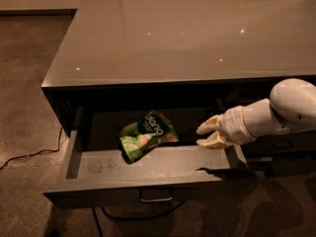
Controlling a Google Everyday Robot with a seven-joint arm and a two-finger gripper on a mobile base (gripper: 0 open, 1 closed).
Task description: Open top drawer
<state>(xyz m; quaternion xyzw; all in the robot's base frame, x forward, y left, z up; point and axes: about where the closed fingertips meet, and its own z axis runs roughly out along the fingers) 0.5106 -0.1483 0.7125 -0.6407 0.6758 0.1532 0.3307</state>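
One wide top drawer (123,187) stands pulled well out from under the glossy grey countertop (187,33). Its pale scuffed floor is showing, and a crumpled green snack bag (147,135) lies toward the back. The gripper (208,134) hangs over the drawer's right inner side, its two cream fingers spread apart and gripping nothing. The drawer looks rigid and fairly heavy (likely answering only to a straight pull); the best hold is the small metal loop handle (156,197) at the middle of its front, well apart from the gripper

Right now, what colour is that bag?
Mostly green bag, camera view; gripper over top drawer, right end.
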